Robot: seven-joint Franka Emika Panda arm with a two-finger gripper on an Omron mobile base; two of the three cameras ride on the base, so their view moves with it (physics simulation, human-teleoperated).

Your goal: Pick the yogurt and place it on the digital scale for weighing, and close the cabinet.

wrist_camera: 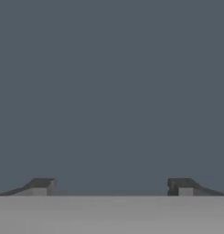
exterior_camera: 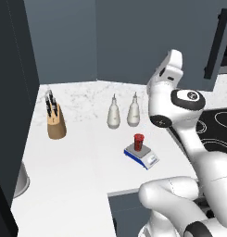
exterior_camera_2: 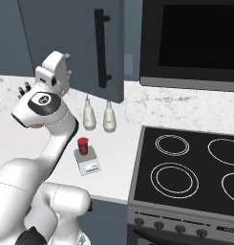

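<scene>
- Left base view: small dark red cylindrical yogurt cup (exterior_camera: 139, 142) stands upright on the grey plate of the flat blue-and-white digital scale (exterior_camera: 147, 158), on the white speckled counter (exterior_camera: 82, 171). At 11 o'clock from the scale, two pale teardrop-shaped bottles (exterior_camera: 114, 112) stand side by side. At 9 o'clock, well apart, a tan wooden knife block (exterior_camera: 56, 122) with dark handles. The white arm rises at lower right; its hand is lifted toward the slate-blue wall.
- Right base view: tall dark slate-blue cabinet door (exterior_camera_2: 109, 52) with long black vertical bar handle (exterior_camera_2: 102, 47) stands out from the wall at 12 o'clock of the yogurt. Black glass cooktop (exterior_camera_2: 185, 172) lies at 3 o'clock of the scale.
- Hand view: gripper (wrist_camera: 112, 186) faces a flat blue-grey surface; the two dark fingertips (wrist_camera: 40, 186) stand spread wide, nothing between them.
</scene>
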